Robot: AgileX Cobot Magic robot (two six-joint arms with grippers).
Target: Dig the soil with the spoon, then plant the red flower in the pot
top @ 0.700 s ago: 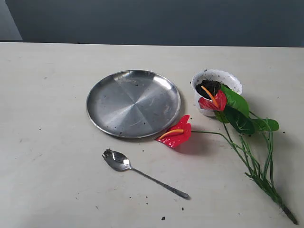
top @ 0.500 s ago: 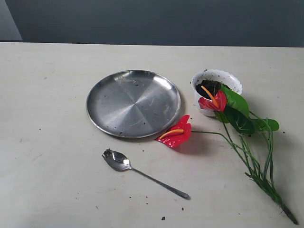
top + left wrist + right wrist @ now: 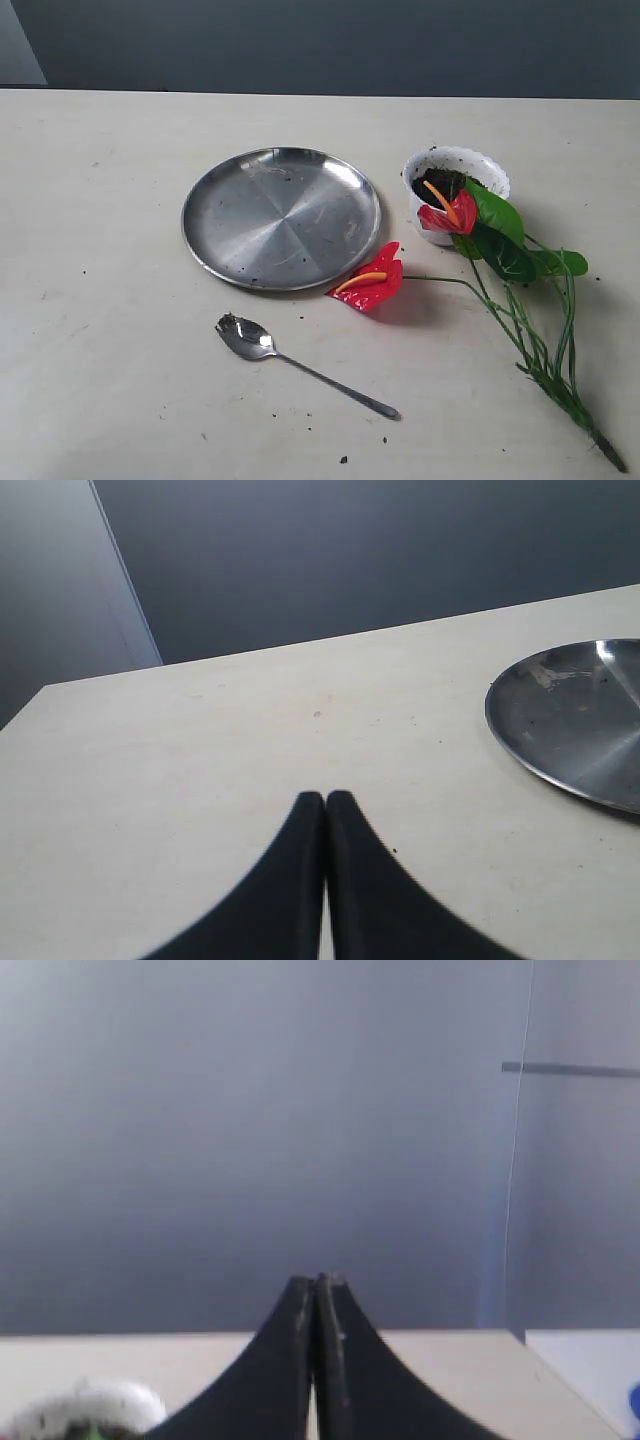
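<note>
The steel spoon [image 3: 262,346] lies on the table in front of the plate, its bowl to the left holding a speck of soil. The white pot [image 3: 455,185] stands right of the plate with dark soil [image 3: 440,183] inside. The red flower [image 3: 372,281] lies flat on the table; one bloom [image 3: 449,216] leans on the pot's front, and the stems [image 3: 540,355] run toward the front right. Neither arm shows in the exterior view. My left gripper [image 3: 325,798] is shut and empty above the table. My right gripper [image 3: 316,1282] is shut and empty; the pot's rim [image 3: 85,1405] shows at that view's edge.
A large round steel plate [image 3: 282,216] sits mid-table, also in the left wrist view as the plate [image 3: 575,720]. Loose soil specks [image 3: 343,459] dot the table near the front edge. A dark wall rises behind the table's far edge.
</note>
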